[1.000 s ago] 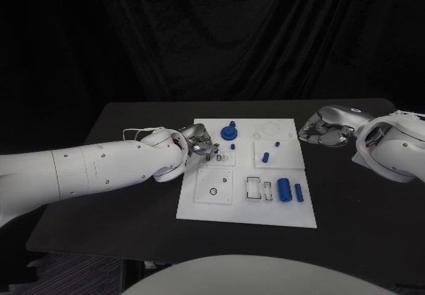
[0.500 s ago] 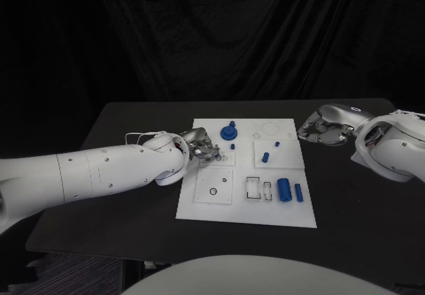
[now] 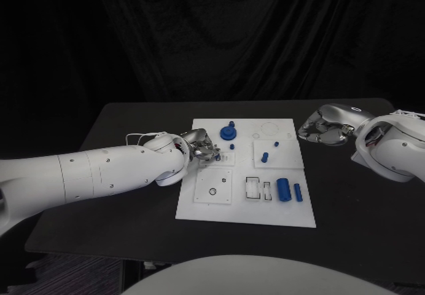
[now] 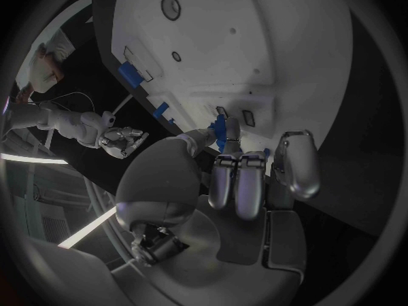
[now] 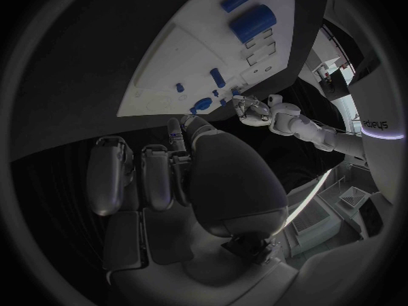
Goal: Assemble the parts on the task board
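- Two white arms are seen over the black table (image 3: 115, 215), one from each side, with the task board (image 3: 248, 212) lying in the table's middle.
- The left hand (image 3: 200, 146) is placed over the board's left edge, toward the far half, with its fingers (image 4: 241, 182) curled down close together above a small blue part (image 4: 228, 130); whether that part is actually pinched cannot be told.
- The right hand (image 3: 322, 130) is held just off the board's far right corner, above bare table, with its fingers (image 5: 111, 173) curled in toward the palm and nothing seen in them.
- A round blue knob-like part (image 3: 230, 130) is seen standing near the board's far edge, left of centre, just beyond the left hand.
- A small blue peg (image 3: 232, 147) is seen just nearer than the knob, and two more small blue pieces (image 3: 266, 157) are found on the square plate right of centre.
- A large blue cylinder (image 3: 284, 188) and a slimmer blue bar (image 3: 300, 192) are laid side by side near the board's near right corner.
- A black ring (image 3: 212, 191) is marked on the near left plate.
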Controlling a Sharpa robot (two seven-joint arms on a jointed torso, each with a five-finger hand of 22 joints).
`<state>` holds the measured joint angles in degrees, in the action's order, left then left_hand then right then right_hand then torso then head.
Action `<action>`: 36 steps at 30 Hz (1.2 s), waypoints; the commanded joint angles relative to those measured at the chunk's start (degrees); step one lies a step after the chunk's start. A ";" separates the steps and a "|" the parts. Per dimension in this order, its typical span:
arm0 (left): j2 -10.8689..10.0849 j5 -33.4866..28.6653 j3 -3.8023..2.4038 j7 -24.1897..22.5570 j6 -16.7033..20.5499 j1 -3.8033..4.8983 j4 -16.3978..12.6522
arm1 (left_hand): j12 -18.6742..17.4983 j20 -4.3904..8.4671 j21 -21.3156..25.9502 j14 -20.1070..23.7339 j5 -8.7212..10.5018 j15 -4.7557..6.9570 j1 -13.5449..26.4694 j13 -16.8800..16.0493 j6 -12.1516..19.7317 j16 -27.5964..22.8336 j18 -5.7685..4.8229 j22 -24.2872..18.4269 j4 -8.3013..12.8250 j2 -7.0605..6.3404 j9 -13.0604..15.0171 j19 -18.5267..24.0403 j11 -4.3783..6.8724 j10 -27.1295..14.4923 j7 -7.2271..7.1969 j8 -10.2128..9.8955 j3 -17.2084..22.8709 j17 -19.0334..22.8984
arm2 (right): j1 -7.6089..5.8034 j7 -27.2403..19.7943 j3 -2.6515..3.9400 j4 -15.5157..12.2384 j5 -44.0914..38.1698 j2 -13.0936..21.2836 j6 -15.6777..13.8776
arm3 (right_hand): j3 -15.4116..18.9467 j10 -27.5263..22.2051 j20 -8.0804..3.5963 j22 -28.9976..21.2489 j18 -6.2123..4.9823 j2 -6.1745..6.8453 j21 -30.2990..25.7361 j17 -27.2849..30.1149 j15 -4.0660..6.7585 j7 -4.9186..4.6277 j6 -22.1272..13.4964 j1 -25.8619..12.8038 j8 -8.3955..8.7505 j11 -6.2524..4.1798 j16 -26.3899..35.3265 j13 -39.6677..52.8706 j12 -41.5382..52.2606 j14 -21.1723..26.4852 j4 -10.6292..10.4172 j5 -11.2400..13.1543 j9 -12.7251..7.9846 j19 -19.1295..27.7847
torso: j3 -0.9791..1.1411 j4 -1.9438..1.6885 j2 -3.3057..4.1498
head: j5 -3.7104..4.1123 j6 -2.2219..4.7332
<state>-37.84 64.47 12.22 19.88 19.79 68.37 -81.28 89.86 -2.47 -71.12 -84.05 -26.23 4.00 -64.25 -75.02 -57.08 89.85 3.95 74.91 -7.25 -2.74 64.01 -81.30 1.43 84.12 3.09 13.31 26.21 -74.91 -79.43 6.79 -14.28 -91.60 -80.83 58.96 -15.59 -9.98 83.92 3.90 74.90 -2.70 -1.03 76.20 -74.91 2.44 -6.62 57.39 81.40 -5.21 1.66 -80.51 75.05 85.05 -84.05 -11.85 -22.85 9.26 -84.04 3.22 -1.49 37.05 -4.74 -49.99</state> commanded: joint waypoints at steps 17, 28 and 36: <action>0.40 0.14 -0.05 -1.34 -1.65 -0.93 0.56 | 0.14 0.21 -0.11 -5.95 0.16 0.13 0.12 -14.98 0.24 0.15 0.29 9.45 0.45 0.48 0.07 -0.13 -0.04 5.88 -0.56 0.29 0.93 -15.09 | 0.15 0.81 0.05 0.11 -0.05 -0.10 0.46 | -0.52 0.46 -0.21 10.12 -0.65 0.36 -0.38 -2.25 -0.06 -0.07 -0.15 0.09 0.32 0.18 0.21 7.08 -0.36 -3.10 0.01 -0.34 -0.05 -0.53 | 0.02 -0.05 -0.01 | -0.05 -0.01; 0.34 0.14 -0.05 -1.47 -1.49 -1.31 0.86 | 0.14 0.21 -0.04 -5.95 0.21 0.13 0.13 -14.98 0.30 0.15 0.31 9.43 0.41 0.48 0.06 -0.11 -0.04 5.88 -0.56 0.25 0.96 -15.09 | 0.15 0.91 0.04 0.15 -0.05 -0.11 0.79 | -0.52 0.46 -0.21 10.12 -0.65 0.36 -0.38 -2.25 -0.06 -0.07 -0.15 0.09 0.32 0.18 0.21 7.08 -0.36 -3.10 0.01 -0.34 -0.05 -0.53 | 0.01 -0.06 0.00 | -0.15 -0.01; 0.30 0.14 -0.05 -1.66 -1.55 -1.44 0.92 | 0.14 0.20 0.02 -5.95 0.35 0.13 0.16 -14.98 0.39 0.15 0.32 9.41 0.37 0.41 0.04 -0.09 -0.05 5.88 -0.54 0.21 0.94 -15.09 | 0.16 0.92 0.04 0.27 -0.05 -0.21 0.99 | -0.52 0.46 -0.21 10.12 -0.65 0.36 -0.38 -2.25 -0.06 -0.07 -0.15 0.09 0.32 0.18 0.21 7.08 -0.36 -3.10 0.01 -0.34 -0.05 -0.53 | 0.00 -0.05 0.01 | -0.24 -0.01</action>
<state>-37.52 64.62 11.95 18.51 19.11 67.38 -80.43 89.86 -2.47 -71.12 -84.05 -25.86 3.99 -64.19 -75.02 -56.80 89.85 3.94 74.91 -7.41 -2.80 64.14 -81.30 1.43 84.12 2.77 13.43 26.37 -74.91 -79.42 6.90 -14.28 -91.36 -80.80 58.77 -15.01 -10.29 83.92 3.90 74.90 -2.69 -1.03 76.00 -74.91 2.44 -6.62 57.39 81.40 -5.21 1.66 -80.51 75.10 84.83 -84.05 -11.85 -22.85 9.27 -84.05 3.22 -1.56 37.04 -4.94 -49.99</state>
